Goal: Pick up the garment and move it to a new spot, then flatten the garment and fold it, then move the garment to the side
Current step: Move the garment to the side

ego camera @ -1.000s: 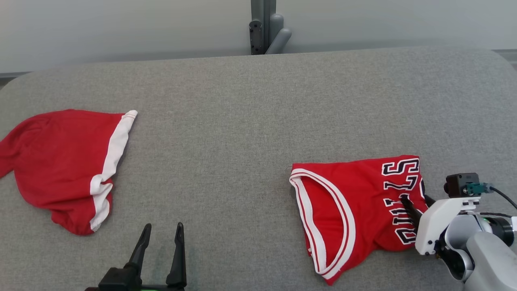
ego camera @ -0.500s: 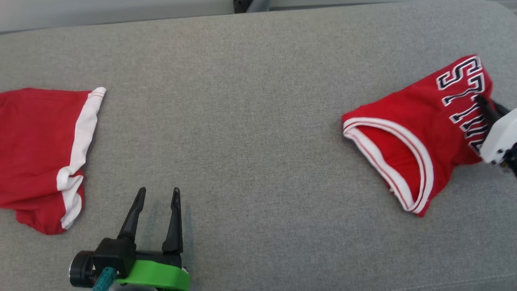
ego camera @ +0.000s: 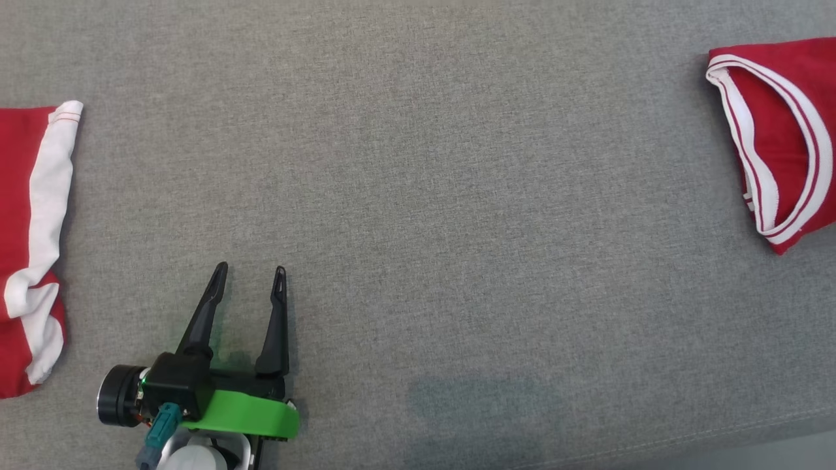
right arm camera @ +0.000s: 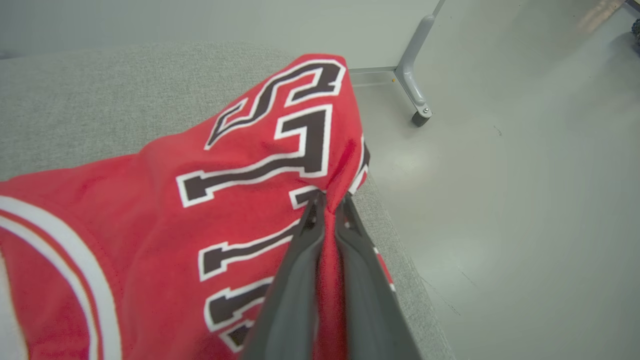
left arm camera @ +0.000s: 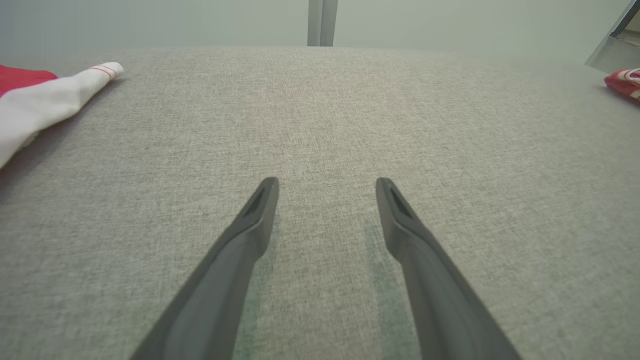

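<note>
At the right edge of the pad [ego camera: 418, 196] sits the jersey [ego camera: 777, 117], its lettered fold pinched by the clenched right gripper [right arm camera: 330, 202]. Near left, the left gripper [ego camera: 251, 267] hovers spread, empty; red cloth [ego camera: 16, 183] lies leftmost.

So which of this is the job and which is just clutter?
Job:
lettered red jersey
right tool, shut on its edge
grey surface

Lying about:
red-and-white garment at the left
left tool, open, holding nothing
metal leg
</note>
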Robot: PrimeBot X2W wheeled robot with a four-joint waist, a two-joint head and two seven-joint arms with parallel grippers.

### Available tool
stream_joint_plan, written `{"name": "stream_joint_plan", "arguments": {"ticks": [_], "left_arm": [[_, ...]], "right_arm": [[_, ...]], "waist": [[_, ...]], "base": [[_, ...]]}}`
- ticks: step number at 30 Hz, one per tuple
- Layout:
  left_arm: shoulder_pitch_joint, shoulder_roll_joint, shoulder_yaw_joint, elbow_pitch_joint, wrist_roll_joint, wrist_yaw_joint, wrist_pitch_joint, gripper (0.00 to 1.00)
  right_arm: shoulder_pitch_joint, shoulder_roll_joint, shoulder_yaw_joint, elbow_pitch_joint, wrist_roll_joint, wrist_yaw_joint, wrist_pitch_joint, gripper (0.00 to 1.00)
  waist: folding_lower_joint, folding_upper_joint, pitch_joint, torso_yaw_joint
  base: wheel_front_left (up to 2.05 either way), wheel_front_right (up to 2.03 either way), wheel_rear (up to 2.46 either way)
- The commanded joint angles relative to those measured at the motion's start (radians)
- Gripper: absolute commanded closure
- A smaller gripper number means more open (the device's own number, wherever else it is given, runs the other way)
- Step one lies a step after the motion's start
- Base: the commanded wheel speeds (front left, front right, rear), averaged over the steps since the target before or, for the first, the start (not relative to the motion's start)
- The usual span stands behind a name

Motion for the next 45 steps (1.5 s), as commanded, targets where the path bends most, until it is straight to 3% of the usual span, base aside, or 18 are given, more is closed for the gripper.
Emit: {"name": "stream_joint_plan", "arguments": {"ticks": [1, 2, 3, 4, 10, 17, 19, 26, 27, 30, 38, 45], "left_arm": [[-0.017, 0.004, 0.005, 0.001, 0.008, -0.003, 0.000, 0.00], [-0.018, 0.004, 0.004, 0.001, 0.009, -0.004, 0.000, 0.00], [-0.019, 0.004, 0.004, 0.002, 0.011, -0.005, 0.000, 0.00], [-0.019, 0.004, 0.005, 0.004, 0.012, -0.005, 0.000, 0.00], [0.002, 0.004, -0.004, 0.009, -0.018, 0.015, 0.000, 0.00], [0.054, 0.004, -0.016, 0.013, -0.064, 0.043, 0.000, 0.00], [0.069, 0.003, -0.020, 0.013, -0.076, 0.048, 0.000, 0.00], [0.109, 0.003, -0.020, 0.018, -0.110, 0.057, 0.000, 0.00], [0.124, 0.003, -0.009, 0.021, -0.118, 0.061, 0.000, 0.00], [0.136, 0.003, -0.003, 0.029, -0.120, 0.056, 0.000, 0.00], [0.151, 0.003, -0.004, 0.051, -0.123, 0.050, 0.000, 0.00], [0.156, 0.003, 0.006, 0.076, -0.126, 0.045, 0.000, 0.00]], "right_arm": [[-0.013, -0.002, -0.004, 0.001, -0.011, -0.001, -0.012, 1.00], [-0.025, -0.006, -0.011, 0.015, -0.042, -0.002, -0.037, 1.00], [-0.034, -0.002, -0.013, 0.023, -0.064, -0.001, -0.067, 0.59], [-0.042, 0.005, -0.022, 0.037, -0.089, -0.002, -0.100, 0.00], [-0.055, 0.066, -0.056, 0.106, -0.203, -0.001, -0.227, 0.00], [0.054, 0.139, -0.105, -0.010, -0.273, -0.001, -0.365, 0.00], [0.122, 0.159, -0.129, -0.095, -0.291, -0.001, -0.372, 0.00], [0.529, 0.302, -0.232, -0.636, -0.302, -0.002, -0.372, 0.00], [0.642, 0.350, -0.241, -0.745, -0.308, -0.001, -0.372, 0.00], [0.776, 0.405, -0.218, -0.832, -0.339, -0.001, -0.372, 0.00], [0.921, 0.520, -0.154, -0.883, -0.351, -0.001, -0.372, 0.00], [0.972, 0.572, -0.148, -0.851, -0.364, -0.001, -0.372, 0.00]], "waist": [[-0.0002, 0.0106, 0.013, -0.005], [-0.0002, 0.0106, 0.013, -0.001], [-0.0002, 0.0106, 0.013, 0.003], [-0.0002, 0.0106, 0.011, 0.006], [-0.0002, 0.0106, -0.023, 0.019], [-0.0002, 0.0106, -0.127, 0.020], [-0.0002, 0.0106, -0.164, 0.023], [-0.0002, 0.0106, -0.275, 0.060], [-0.0002, 0.0106, -0.296, 0.066], [-0.0002, 0.0106, -0.319, 0.074], [-0.0002, 0.0106, -0.375, 0.086], [-0.0002, 0.0106, -0.407, 0.095]], "base": [[0.00, 0.00, 0.00], [0.00, 0.00, 0.00], [0.00, 0.00, 0.00], [0.00, 0.00, 0.00], [0.00, 0.00, 0.00], [0.00, 0.00, 0.00], [0.00, 0.00, 0.00], [0.00, 0.00, 0.00], [0.00, 0.00, 0.00], [0.00, 0.00, 0.00], [0.00, 0.00, 0.00], [0.00, 0.00, 0.00]]}}
